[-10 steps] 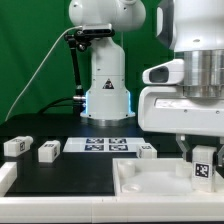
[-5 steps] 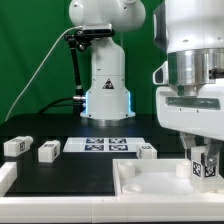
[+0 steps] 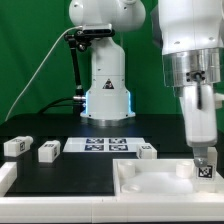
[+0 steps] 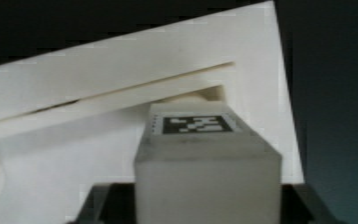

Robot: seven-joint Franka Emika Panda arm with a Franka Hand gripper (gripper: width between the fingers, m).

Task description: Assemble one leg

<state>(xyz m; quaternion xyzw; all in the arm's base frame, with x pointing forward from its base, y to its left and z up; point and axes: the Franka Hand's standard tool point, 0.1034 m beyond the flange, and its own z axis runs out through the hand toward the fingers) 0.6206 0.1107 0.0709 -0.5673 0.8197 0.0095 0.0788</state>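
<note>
One leg (image 3: 206, 169) sits clamped in the pincer (image 3: 205, 160), which has rotated since a second ago, and the leg is now at the big white tray's (image 3: 150, 180) right corner. Three spare blocks stay put on the black tabletop (image 3: 70, 170), two on the left side, one behind the tray.

No readable words, brands or numbers appear anywhere (only black-and-white fiducial tags, on the held leg (image 4: 197, 125), the loose legs (image 3: 15, 146) and the marker board (image 3: 105, 145)).
</note>
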